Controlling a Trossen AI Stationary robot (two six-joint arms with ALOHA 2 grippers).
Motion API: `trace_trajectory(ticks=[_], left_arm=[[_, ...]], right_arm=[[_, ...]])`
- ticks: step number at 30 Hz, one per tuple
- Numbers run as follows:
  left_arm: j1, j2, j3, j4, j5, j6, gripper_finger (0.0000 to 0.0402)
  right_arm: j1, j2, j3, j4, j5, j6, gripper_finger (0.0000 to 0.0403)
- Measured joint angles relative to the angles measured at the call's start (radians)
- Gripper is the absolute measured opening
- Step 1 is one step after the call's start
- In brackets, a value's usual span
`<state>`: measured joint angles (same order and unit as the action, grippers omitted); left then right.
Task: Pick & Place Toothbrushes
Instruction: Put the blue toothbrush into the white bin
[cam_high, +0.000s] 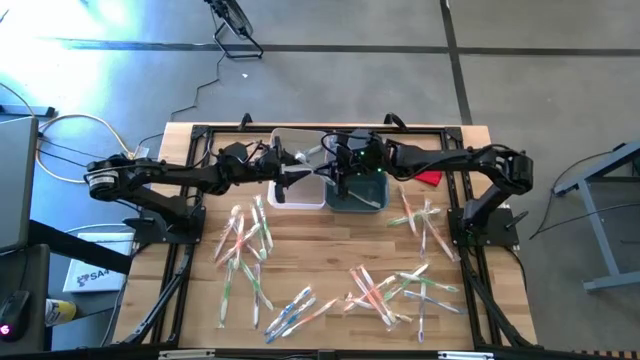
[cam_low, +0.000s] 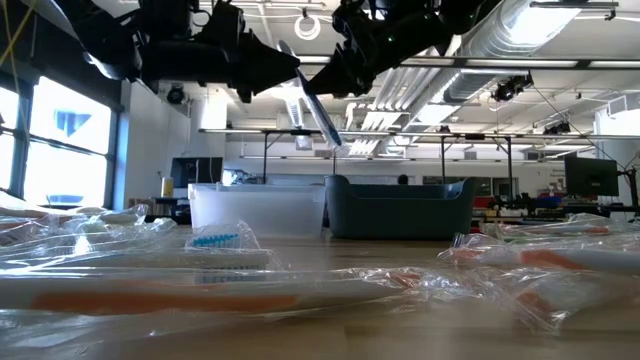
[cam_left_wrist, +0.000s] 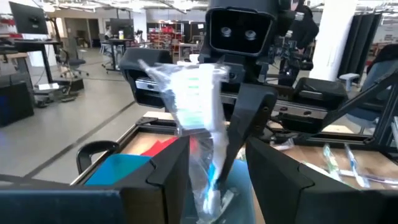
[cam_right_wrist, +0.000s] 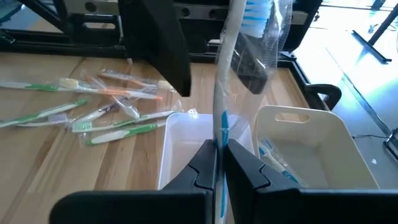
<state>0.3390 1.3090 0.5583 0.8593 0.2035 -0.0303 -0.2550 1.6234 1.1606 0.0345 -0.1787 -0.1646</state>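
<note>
Pinching blue wrapped toothbrush (cam_right_wrist: 221, 118) above white bin (cam_right_wrist: 186, 146), right gripper (cam_right_wrist: 221, 152) clamped on handle; left gripper (cam_left_wrist: 214, 165) fingers apart around wrapper; brush head cut off

Right gripper (cam_right_wrist: 219, 163) pinches a wrapped toothbrush (cam_right_wrist: 222, 93) — directly below it sit the white bin (cam_high: 298, 193) and dark bin (cam_high: 358, 200), touching. The left gripper (cam_left_wrist: 216, 163) crowds it, fingers spread around that wrapper. Nearer the table's front, scattered toothbrushes (cam_high: 245, 245) clutter the wood — bare lanes between clusters.
</note>
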Motion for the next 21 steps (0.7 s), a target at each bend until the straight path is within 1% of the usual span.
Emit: trace_trajectory(ticks=[8, 10, 21], left_arm=[[0.0, 0.0, 0.0, 0.0, -0.001, -0.001, 0.0156], [0.0, 0.0, 0.0, 0.0, -0.002, -0.001, 0.0151], [0.0, 0.0, 0.0, 0.0, -0.004, -0.001, 0.0073]], right_arm=[[0.0, 0.0, 0.0, 0.0, -0.002, -0.001, 0.0009], [0.0, 0.0, 0.0, 0.0, -0.003, -0.001, 0.0009], [0.0, 0.0, 0.0, 0.0, -0.004, -0.001, 0.0009]])
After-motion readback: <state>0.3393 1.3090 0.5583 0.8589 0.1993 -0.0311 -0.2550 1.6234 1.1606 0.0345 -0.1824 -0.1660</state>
